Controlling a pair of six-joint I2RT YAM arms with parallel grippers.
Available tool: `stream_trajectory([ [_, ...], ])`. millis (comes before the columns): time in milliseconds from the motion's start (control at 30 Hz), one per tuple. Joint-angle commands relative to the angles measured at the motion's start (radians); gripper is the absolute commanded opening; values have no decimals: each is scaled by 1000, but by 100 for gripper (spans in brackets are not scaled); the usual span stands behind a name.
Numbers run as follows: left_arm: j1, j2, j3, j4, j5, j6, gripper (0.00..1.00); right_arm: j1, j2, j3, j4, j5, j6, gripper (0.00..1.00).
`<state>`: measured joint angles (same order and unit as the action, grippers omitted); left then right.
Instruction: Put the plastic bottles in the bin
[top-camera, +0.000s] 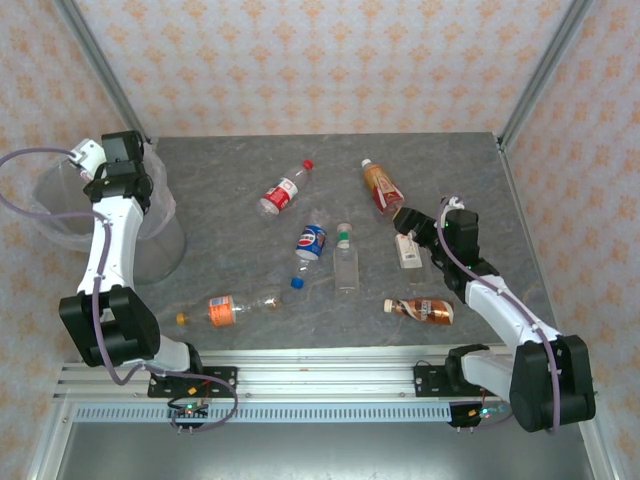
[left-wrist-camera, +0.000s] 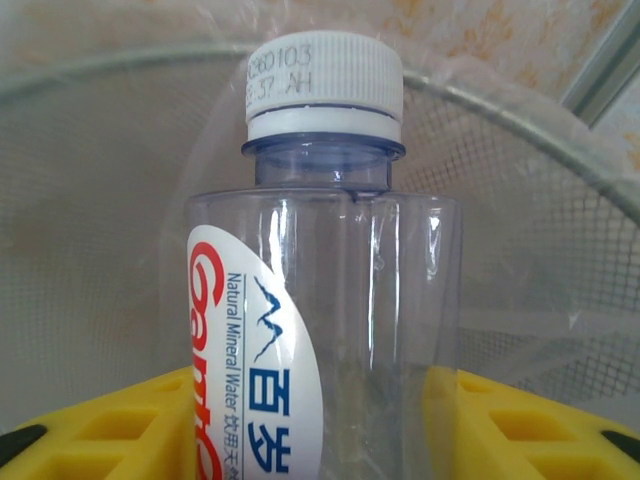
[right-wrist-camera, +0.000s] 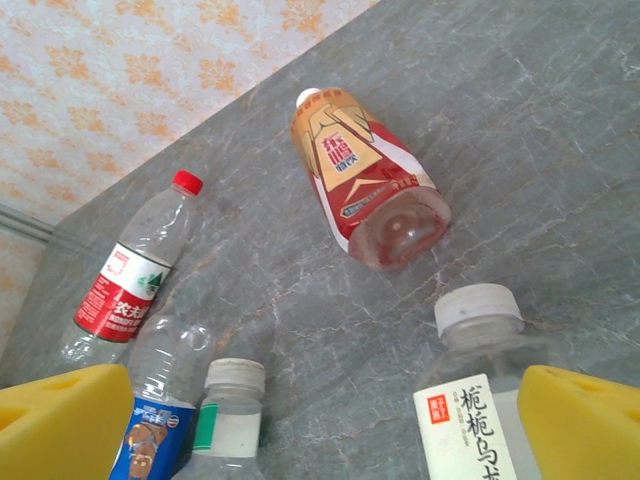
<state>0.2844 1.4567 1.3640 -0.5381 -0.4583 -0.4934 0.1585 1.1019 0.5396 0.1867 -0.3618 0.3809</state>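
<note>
Left wrist view, left end effector (left-wrist-camera: 318, 425) clenched on a white-capped water bottle (left-wrist-camera: 330, 260) above the bag-lined mesh bin (left-wrist-camera: 545, 210), right end effector (right-wrist-camera: 320, 430) released, its yellow pads (right-wrist-camera: 60, 425) wide apart either side of a white-capped tea bottle (right-wrist-camera: 470, 400) lying on the grey bench (right-wrist-camera: 520, 120)

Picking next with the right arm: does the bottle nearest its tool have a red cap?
No, the bottle by the right tool has a white cap.
</note>
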Motion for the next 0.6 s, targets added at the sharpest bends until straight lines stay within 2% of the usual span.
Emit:
stream_trajectory([
  [0,7,7,-13,-47,33,-79,59,4,-14,-12,-6,27,-8,99],
  [233,8,47,24,-106,19,-110,64,4,-11,-19,-8,38,-12,99],
  [367,8,53,11,-122,-14,-144,71,4,-11,-21,-12,43,-13,99],
  [567,14,70,12,-110,12,-131,72,4,-13,-14,-22,41,-16,99],
])
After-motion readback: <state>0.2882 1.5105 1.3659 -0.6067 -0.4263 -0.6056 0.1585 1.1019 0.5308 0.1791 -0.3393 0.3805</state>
